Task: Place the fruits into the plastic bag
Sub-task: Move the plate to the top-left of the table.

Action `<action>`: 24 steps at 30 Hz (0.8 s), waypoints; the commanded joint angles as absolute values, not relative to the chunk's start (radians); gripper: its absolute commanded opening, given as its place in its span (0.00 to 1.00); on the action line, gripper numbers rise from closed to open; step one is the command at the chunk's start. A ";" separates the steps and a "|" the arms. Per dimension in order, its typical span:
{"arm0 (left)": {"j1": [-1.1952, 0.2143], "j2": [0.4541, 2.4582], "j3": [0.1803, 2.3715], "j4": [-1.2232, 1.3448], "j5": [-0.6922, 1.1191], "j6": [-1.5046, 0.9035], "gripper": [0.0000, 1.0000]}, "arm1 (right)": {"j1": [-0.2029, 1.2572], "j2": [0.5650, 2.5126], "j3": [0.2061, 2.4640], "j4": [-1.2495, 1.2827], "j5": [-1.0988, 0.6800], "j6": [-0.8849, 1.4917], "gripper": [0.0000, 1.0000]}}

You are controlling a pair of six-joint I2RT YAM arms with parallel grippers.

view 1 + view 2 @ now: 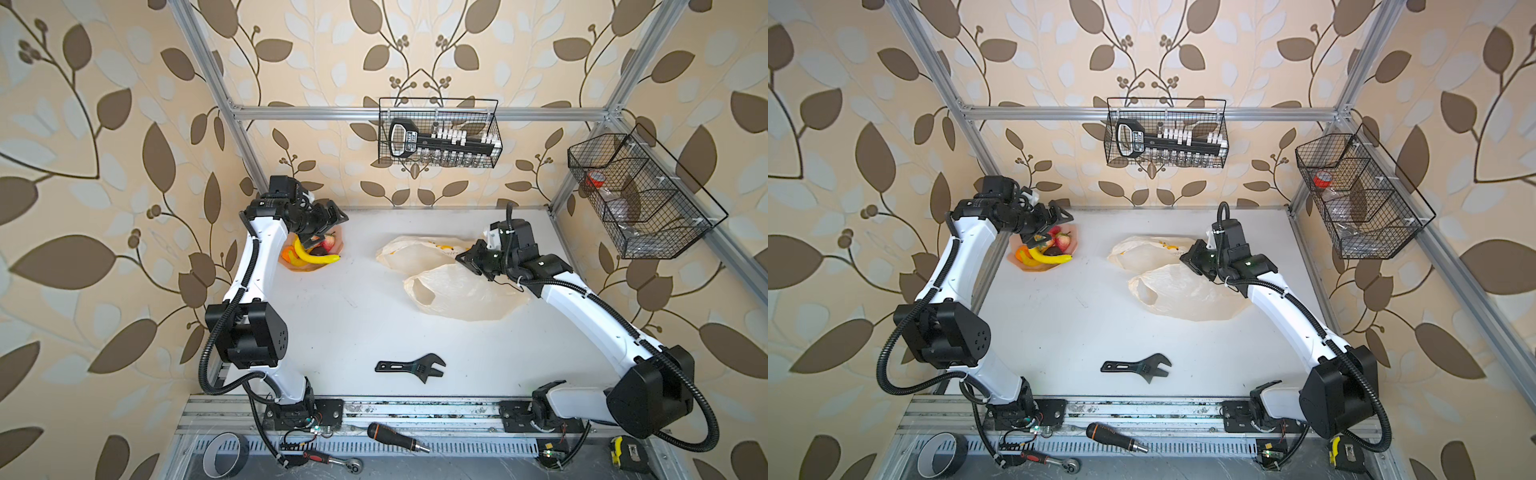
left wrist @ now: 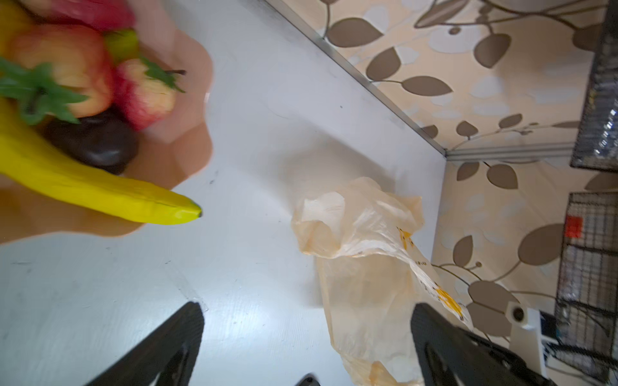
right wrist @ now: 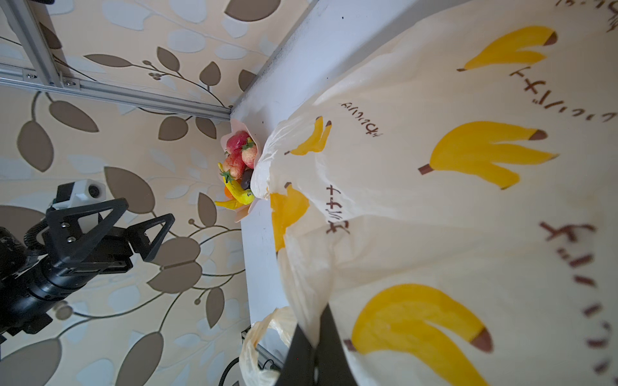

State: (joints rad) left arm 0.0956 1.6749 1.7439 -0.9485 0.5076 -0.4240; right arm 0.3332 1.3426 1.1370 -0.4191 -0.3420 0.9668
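The fruits lie heaped in a pink dish at the table's back left: a yellow banana, red strawberries and a dark round one. My left gripper hangs high above the table, open, with nothing between its fingers. The plastic bag, cream with yellow banana prints, is held up right of the table's middle. My right gripper is shut on a fold of the plastic bag near its mouth, lifting that edge. In both top views the right gripper sits over the bag.
A black adjustable wrench lies near the table's front. A wire basket hangs on the back wall, and a second wire basket on the right wall. A screwdriver, ratchet, tape roll and tape measure lie along the front rail.
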 commanded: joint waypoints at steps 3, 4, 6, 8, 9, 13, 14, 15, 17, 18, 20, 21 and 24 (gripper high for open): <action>0.103 1.648 1.712 -1.009 0.386 -0.464 0.98 | 0.331 1.361 1.132 -0.423 -0.358 0.952 0.00; 0.106 1.648 1.707 -1.012 0.374 -0.467 0.97 | 0.331 1.362 1.132 -0.425 -0.358 0.948 0.00; 0.105 1.647 1.693 -1.012 0.359 -0.475 0.97 | 0.331 1.362 1.135 -0.429 -0.359 0.943 0.00; 0.107 1.649 1.681 -1.027 0.333 -0.481 0.95 | 0.331 1.365 1.137 -0.432 -0.358 0.937 0.00; 0.111 1.650 1.673 -1.045 0.308 -0.490 0.95 | 0.330 1.365 1.139 -0.436 -0.359 0.933 0.00; 0.151 1.643 1.583 -1.027 0.299 -0.534 0.87 | 0.331 1.367 1.142 -0.436 -0.359 0.925 0.00; 0.160 1.645 1.555 -1.002 0.306 -0.549 0.86 | 0.330 1.368 1.143 -0.435 -0.360 0.924 0.00; 0.173 1.651 1.532 -0.979 0.316 -0.569 0.83 | 0.330 1.368 1.143 -0.431 -0.362 0.925 0.00; 0.189 1.671 1.506 -0.940 0.347 -0.607 0.78 | 0.331 1.373 1.146 -0.428 -0.366 0.923 0.00; 0.193 1.684 1.499 -0.918 0.359 -0.627 0.76 | 0.332 1.376 1.151 -0.428 -0.367 0.922 0.00; 0.194 1.707 1.494 -0.887 0.354 -0.654 0.73 | 0.333 1.380 1.156 -0.429 -0.367 0.916 0.00; 0.195 1.721 1.494 -0.873 0.349 -0.670 0.72 | 0.334 1.381 1.160 -0.429 -0.367 0.915 0.00; 0.195 1.758 1.492 -0.832 0.338 -0.702 0.70 | 0.338 1.381 1.163 -0.429 -0.364 0.912 0.00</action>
